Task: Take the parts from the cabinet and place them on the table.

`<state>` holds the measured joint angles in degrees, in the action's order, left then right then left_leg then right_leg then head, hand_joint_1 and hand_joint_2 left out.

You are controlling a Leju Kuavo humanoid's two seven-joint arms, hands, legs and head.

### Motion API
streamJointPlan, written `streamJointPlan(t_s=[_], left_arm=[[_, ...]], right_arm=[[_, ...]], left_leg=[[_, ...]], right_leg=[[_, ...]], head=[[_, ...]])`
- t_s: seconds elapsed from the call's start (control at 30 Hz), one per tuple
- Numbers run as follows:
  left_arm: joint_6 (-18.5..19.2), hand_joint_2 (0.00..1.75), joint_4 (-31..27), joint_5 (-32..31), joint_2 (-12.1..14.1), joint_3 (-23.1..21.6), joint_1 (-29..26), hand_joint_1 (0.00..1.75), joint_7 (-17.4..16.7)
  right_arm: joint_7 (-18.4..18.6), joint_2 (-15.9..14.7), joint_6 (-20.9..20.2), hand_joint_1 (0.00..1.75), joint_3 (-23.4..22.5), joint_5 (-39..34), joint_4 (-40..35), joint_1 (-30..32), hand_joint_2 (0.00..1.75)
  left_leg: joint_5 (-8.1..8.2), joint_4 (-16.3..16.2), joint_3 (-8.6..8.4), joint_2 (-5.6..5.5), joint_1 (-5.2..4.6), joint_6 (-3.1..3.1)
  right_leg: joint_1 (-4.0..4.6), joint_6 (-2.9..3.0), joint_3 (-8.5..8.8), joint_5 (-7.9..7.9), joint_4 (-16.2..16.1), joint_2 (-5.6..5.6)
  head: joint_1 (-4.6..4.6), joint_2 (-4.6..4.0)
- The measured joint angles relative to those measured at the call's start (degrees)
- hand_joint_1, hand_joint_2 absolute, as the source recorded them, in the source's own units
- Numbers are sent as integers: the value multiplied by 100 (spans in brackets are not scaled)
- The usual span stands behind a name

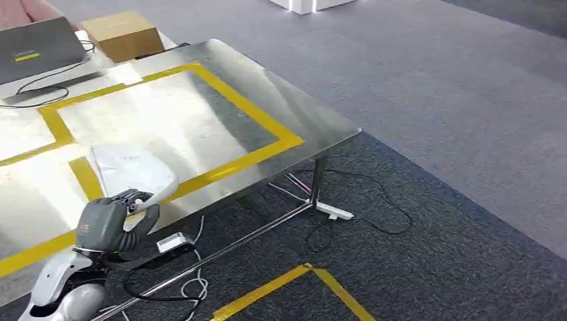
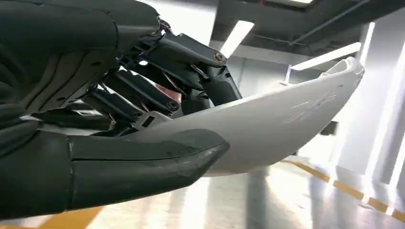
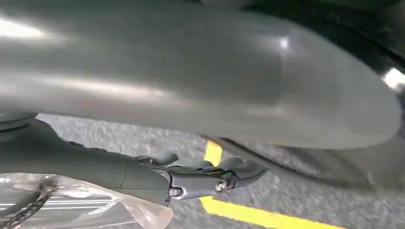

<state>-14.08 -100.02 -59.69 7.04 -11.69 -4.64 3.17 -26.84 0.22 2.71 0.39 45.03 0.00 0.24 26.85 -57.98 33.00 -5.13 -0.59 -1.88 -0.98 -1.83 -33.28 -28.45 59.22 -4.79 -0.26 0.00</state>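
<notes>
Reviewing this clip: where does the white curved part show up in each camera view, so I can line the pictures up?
Head view: the white part lies over the steel table, its near edge gripped by the left hand.
Left wrist view: the part juts out from between the fingers and thumb.
Right wrist view: I can't make it out there.
Shared landmark: yellow tape.

Grey carpet (image 1: 468, 100), perhaps yellow-taped.

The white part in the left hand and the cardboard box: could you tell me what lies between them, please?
In the head view, only steel table and its yellow tape lie between the white part and the cardboard box.
</notes>
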Motion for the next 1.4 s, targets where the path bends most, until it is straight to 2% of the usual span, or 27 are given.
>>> streamJointPlan(t_s=[0.03, 0.13, 0.17, 0.2, 0.23, 0.3, 0.33, 0.37, 0.43, 0.47, 0.5, 0.53, 0.67, 0.73, 0.8, 0.83, 0.87, 0.9, 0.97, 1.0, 1.03, 1.17, 1.23, 1.27, 1.33, 1.37, 1.4], left_arm=[[0, 175, 7, -11, 2, 0, 13, 175, -7], [0, 175, 33, -33, 24, 0, -9, 175, -15], [-2, 175, 35, -33, 28, 4, -16, 175, -24], [-7, 175, 41, -42, 26, 4, -4, 175, -24], [-11, 175, 50, -50, 46, 7, 20, 175, -24], [-11, 175, 81, -50, 52, 9, 23, 175, -35], [-9, 175, 98, -50, 55, 7, 10, 175, -35], [-9, 175, 116, -50, 57, 7, -1, 175, -35], [-9, 175, 138, -52, 63, 9, -1, 175, -35], [-9, 175, 138, -66, 63, 9, 1, 175, -37], [-9, 175, 140, -85, 66, 9, 12, 175, -37], [-4, 175, 146, -96, 61, 4, 39, 175, -42], [-4, 175, 168, -118, 74, 7, 25, 175, -52], [-2, 175, 179, -129, 61, -2, 59, 175, -52], [0, 175, 192, -133, 61, -7, 63, 175, -59], [0, 175, 201, -135, 61, -7, 63, 175, -59], [0, 175, 216, -135, 61, -9, 59, 175, -61], [0, 175, 225, -135, 61, -11, 56, 175, -61], [0, 175, 234, -135, 59, -13, 57, 175, -66], [0, 175, 234, -135, 59, -15, 58, 175, -68], [-2, 175, 236, -135, 59, -15, 66, 175, -70], [-4, 175, 240, -157, 70, -20, 60, 175, -76], [-7, 175, 240, -184, 77, -50, 83, 175, -63], [-7, 175, 245, -210, 77, -52, 103, 175, -55], [6, 175, 271, -245, 74, -85, 100, 175, -18], [18, 175, 289, -271, 76, -114, 96, 175, -4], [33, 175, 306, -286, 77, -144, 97, 175, 4]], right_arm=[[-2, 0, 0, 0, -18, 4, 2, -3, 0], [4, 0, -9, 0, -35, 83, 2, -17, 0], [7, 15, -7, 0, -48, 101, 0, -31, 0], [9, 7, 2, 0, -70, 120, 0, -9, 0], [-4, 11, 2, 0, -85, 140, 0, -7, 0], [2, 13, 0, 0, -103, 157, 2, -3, 0], [4, 13, -4, 0, -114, 162, 2, 5, 0], [7, 13, -4, 0, -120, 162, 2, 6, 0], [9, 13, -7, 0, -125, 175, 2, -3, 0], [7, 15, -7, 0, -127, 177, 2, -7, 0], [7, 17, -7, 0, -131, 190, 2, -7, 0], [7, 17, -9, 0, -142, 210, 2, -8, 0], [2, 17, -7, 0, -207, 291, -6, -52, 0], [-2, 17, -7, 0, -240, 321, -5, -36, 0], [0, 17, 0, 0, -278, 363, -4, -28, 0], [0, 17, -4, 0, -293, 391, -4, -20, 0], [2, 17, -7, 0, -312, 400, -4, -3, 0], [2, 17, -4, 0, -323, 402, -4, -6, 0], [2, 17, -4, 0, -339, 411, -4, -6, 0], [2, 17, -4, 0, -354, 420, -4, 1, 0], [0, 17, -2, 0, -361, 435, -2, -9, 0], [-4, 17, 2, 0, -400, 518, -2, -26, 0], [-2, 13, 9, 0, -426, 542, -2, -2, 0], [-9, 15, 9, 0, -446, 562, -2, -6, 0], [-24, 15, -15, 0, -461, 595, 0, -5, 0], [-26, 15, -18, 0, -463, 601, 0, -4, 0], [-30, 15, -26, 0, -468, 607, 0, -6, 0]], left_leg=[[11, -38, 36, -80, 5, 32], [-41, 8, 70, -240, 53, 131], [4, -23, 65, -221, 47, 153], [113, -170, 119, 100, 18, 199], [316, -517, 287, 300, 32, 241], [693, -1402, 726, 431, 63, 294], [751, -1692, 884, 443, 82, 315], [654, -1680, 890, 447, 100, 328], [184, -987, 554, 508, 107, 324], [-63, -483, 289, 639, 99, 303], [-122, -95, 93, 968, 62, 267], [-53, 19, 50, 1025, -12, 229], [-65, 41, 58, 748, 19, 76], [-72, 56, 49, 626, 54, 4], [-64, 55, 52, 492, 49, -29], [-58, 52, 51, 413, 43, -38], [-57, 51, 43, 331, 39, -38], [-55, 48, 31, 237, 39, -34], [-42, 44, -2, 72, 42, -15], [-28, 42, -9, 7, 48, 8], [-21, 21, 14, -38, 21, 40], [-57, 33, 75, -295, 81, 206], [158, -262, 194, 193, 62, 256], [361, -639, 377, 338, 71, 286], [712, -1519, 815, 443, 100, 326], [707, -1690, 913, 451, 117, 335], [561, -1583, 857, 457, 125, 339]], right_leg=[[-19, -6, 114, -31, -154, 26], [25, 47, 121, -19, -133, 174], [-35, 93, 160, 9, -201, 269], [-21, 121, 196, 4, -228, 320], [-14, 156, 210, -6, -233, 404], [-7, 177, 225, -37, -231, 553], [-7, 175, 231, -50, -229, 633], [-7, 172, 247, -65, -228, 709], [-7, 147, 300, -103, -229, 845], [-7, 130, 340, -127, -229, 905], [5, 98, 375, -151, -232, 965], [54, 49, 373, -189, -206, 1017], [50, -75, 459, -261, -249, 1258], [21, -100, 248, -531, 190, 677], [19, -108, -256, -930, 1142, 519], [22, -112, -478, -1018, 1507, 502], [22, -112, -571, -957, 1591, 497], [23, -98, -536, -748, 1410, 489], [19, -60, -160, -145, 461, 394], [5, -35, 21, 35, 7, 186], [-26, -18, 74, -48, -101, -31], [-1, 88, 191, -43, -202, 192], [-11, 160, 251, -40, -252, 336], [-3, 176, 256, -51, -251, 397], [2, 193, 265, -80, -247, 508], [2, 188, 272, -91, -246, 554], [2, 180, 287, -100, -246, 590]], head=[[-2, 0], [0, 0], [7, 0], [-54, 0], [-92, 0], [-90, 0], [-87, 0], [-87, 0], [-89, 0], [-90, 0], [-85, 0], [-102, 0], [-96, 0], [-33, 0], [-20, 0], [-17, 0], [-24, 0], [-19, 0], [-17, 0], [-15, 0], [-24, 0], [-24, 0], [-57, 0], [-90, 0], [-87, 0], [-94, 0], [-87, 0]])
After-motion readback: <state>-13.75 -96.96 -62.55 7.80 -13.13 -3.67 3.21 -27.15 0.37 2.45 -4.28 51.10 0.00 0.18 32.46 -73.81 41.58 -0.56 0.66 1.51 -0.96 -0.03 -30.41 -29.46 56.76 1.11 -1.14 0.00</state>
